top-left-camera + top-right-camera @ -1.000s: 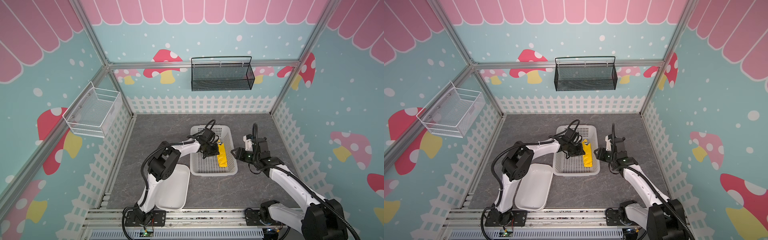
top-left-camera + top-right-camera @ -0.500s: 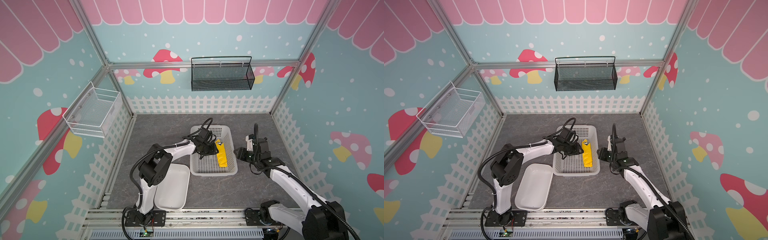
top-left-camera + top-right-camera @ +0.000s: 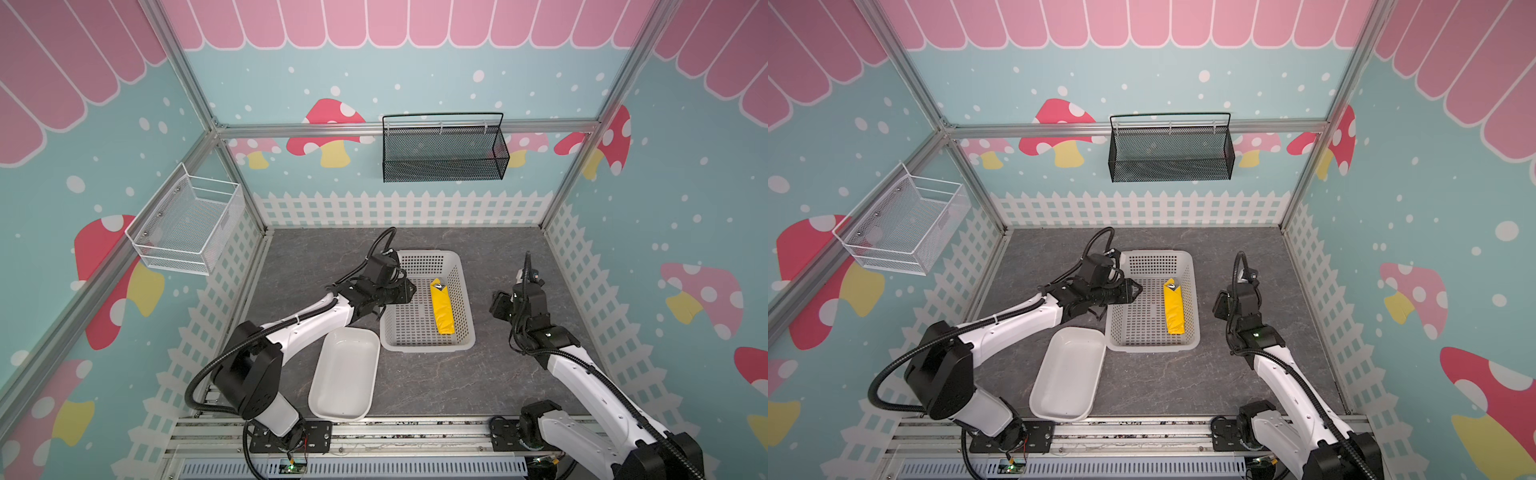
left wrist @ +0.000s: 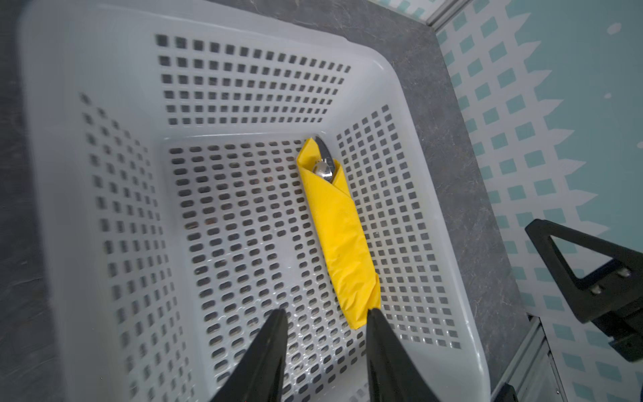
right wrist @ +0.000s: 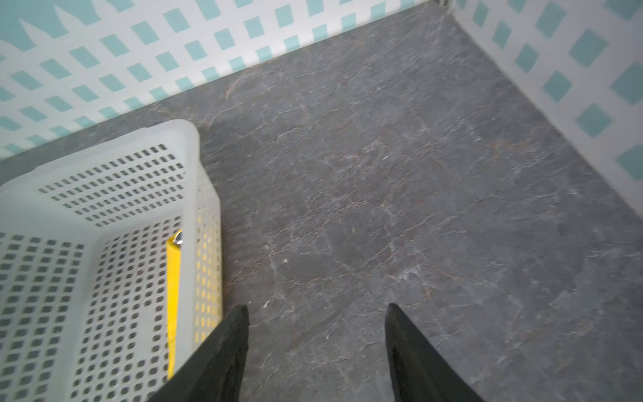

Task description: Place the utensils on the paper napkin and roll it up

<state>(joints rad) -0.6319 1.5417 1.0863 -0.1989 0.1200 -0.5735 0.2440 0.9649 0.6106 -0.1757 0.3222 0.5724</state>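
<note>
Left gripper [image 4: 326, 315]: parted, empty, poised at the left rim of the white basket [image 4: 243, 87]. Right gripper [image 5: 316, 308]: spread wide, empty, above bare table [image 5: 417, 174] outside the basket's right wall. Paper napkin [image 4: 342, 240] already rolled, flat on the basket floor along the right wall in both top views, utensils [image 4: 323, 167] peeking from the far end. Looks light yet stiffened by the metal inside. Thin paper, so likely to tear or unroll. Best pinched gently across the middle, over the overlapping flap.
</note>
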